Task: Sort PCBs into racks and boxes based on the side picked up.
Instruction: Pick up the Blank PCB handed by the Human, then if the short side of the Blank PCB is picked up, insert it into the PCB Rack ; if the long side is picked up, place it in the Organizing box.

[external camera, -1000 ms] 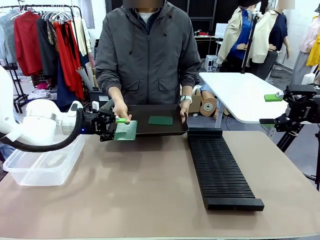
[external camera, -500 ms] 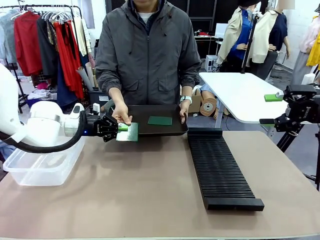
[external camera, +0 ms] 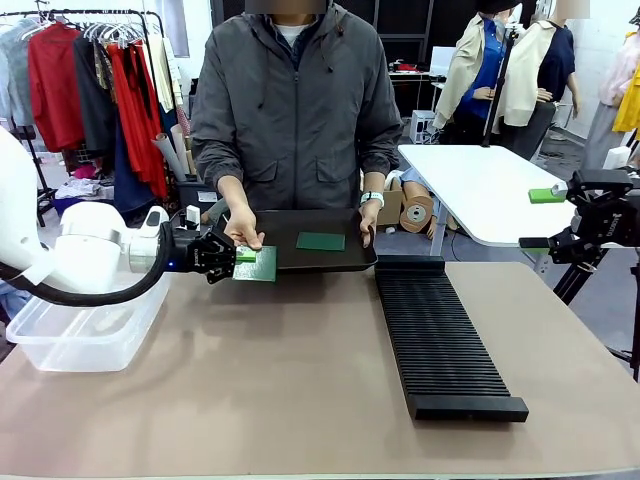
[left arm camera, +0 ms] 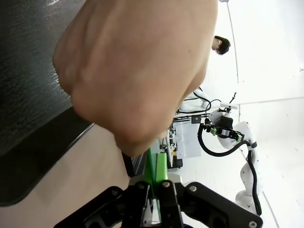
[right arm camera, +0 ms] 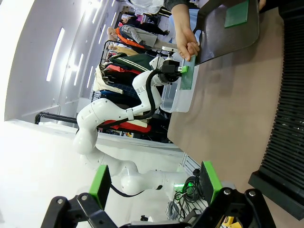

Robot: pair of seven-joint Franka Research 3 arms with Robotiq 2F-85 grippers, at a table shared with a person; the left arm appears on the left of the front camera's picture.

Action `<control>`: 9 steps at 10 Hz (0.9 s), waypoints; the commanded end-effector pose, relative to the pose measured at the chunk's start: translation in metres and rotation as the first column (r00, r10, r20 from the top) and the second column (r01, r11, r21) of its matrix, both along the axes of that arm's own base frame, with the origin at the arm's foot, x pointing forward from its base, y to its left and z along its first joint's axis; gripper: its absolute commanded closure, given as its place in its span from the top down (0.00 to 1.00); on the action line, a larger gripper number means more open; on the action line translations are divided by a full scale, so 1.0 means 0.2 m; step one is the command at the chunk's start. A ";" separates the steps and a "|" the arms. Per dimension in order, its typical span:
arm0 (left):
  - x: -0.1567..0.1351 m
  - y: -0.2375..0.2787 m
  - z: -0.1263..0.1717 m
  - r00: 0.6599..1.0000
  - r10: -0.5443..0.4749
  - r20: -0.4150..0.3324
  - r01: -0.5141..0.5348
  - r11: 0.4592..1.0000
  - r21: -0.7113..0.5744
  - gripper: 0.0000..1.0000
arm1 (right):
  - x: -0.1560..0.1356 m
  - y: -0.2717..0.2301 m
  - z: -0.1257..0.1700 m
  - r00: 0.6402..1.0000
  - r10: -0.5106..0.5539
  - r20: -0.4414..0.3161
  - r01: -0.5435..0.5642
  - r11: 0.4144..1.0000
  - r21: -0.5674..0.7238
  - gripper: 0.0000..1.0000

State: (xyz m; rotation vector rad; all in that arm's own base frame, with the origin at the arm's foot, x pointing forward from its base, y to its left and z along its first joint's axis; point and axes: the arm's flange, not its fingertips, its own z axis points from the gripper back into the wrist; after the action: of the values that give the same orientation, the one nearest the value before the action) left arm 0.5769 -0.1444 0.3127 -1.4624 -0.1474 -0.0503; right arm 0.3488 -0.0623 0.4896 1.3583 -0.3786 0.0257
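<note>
Tub (external camera: 85,335) at left, rack (external camera: 440,335) at right, tray (external camera: 330,262) beyond, PCB (external camera: 320,241) on tray.

The left arm comes in from 9 o'clock, forearm level. The left gripper (external camera: 238,256) points toward 3 o'clock, jaws pinched tight on a PCB (external camera: 258,264) edge. The right gripper (external camera: 540,220) hangs raised at 3 o'clock, jaws spread wide, facing 9 o'clock.

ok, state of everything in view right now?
left gripper: shut on held PCB
held PCB: clamped at tray's left edge, person's hand beside it
right gripper: open, empty
second PCB: flat on tray
tray: held at both ends by the person
rack: empty
tub: empty
</note>
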 end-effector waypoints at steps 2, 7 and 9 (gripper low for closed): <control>-0.01 0.00 0.00 1.000 0.004 -0.014 -0.004 1.000 -0.002 0.00 | 0.00 0.00 0.02 1.000 -0.006 -0.013 0.006 1.000 0.011 1.00; -0.01 0.00 0.00 1.000 0.004 -0.014 -0.004 1.000 -0.002 0.00 | 0.00 0.00 0.02 1.000 -0.006 -0.013 0.006 1.000 0.011 1.00; -0.01 0.00 0.00 1.000 0.004 -0.014 -0.004 1.000 -0.002 0.00 | 0.00 0.00 0.02 1.000 -0.006 -0.013 0.006 1.000 0.011 1.00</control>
State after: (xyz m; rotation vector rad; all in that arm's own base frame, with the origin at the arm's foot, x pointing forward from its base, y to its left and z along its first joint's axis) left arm 0.5773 -0.1435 0.3124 -1.4591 -0.1489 -0.0462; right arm 0.3488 -0.0623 0.4896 1.3583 -0.3786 0.0256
